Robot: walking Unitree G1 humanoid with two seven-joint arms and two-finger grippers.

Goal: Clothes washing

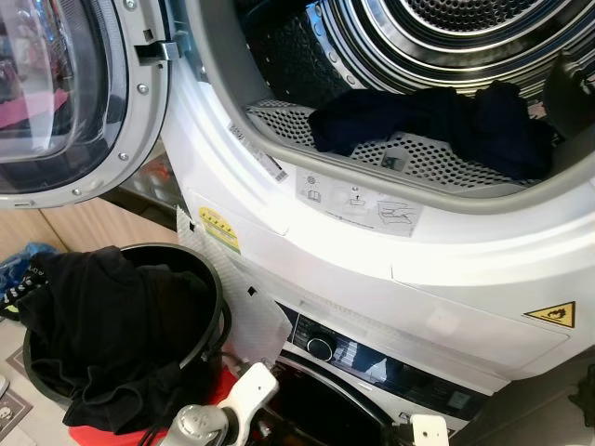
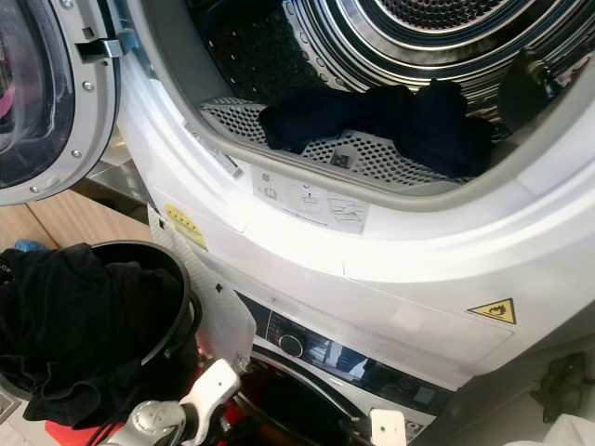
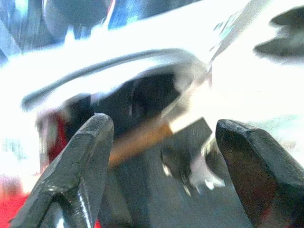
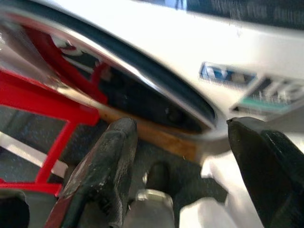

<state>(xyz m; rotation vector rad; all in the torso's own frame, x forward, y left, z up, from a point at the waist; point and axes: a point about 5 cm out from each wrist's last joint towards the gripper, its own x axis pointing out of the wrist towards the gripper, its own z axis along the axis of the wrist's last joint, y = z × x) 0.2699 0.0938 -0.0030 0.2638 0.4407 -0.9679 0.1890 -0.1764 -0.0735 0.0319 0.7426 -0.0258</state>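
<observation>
A: Clothes where?
B: Dark garment (image 1: pixel 437 125) is lying in the upper dryer drum (image 1: pixel 409 37), just inside the rim, door (image 1: pixel 65 93) hanging open. More black clothes (image 1: pixel 102 325) are sitting piled in the round black basket (image 1: pixel 216 307) on a red stool beside the machine.
A: Pincers?
B: Left pincer (image 3: pixel 161 161) is pointing at the lower machine's front, fingers spread, pinching nothing. Right pincer (image 4: pixel 180 156) is hanging low too, spread, empty, red frame (image 4: pixel 42 104) behind it.

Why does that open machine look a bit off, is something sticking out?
Yes: a dark garment lies across the perforated lip of the upper drum's opening rather than deep inside. More dark clothes spill over the black basket's rim below.
</observation>
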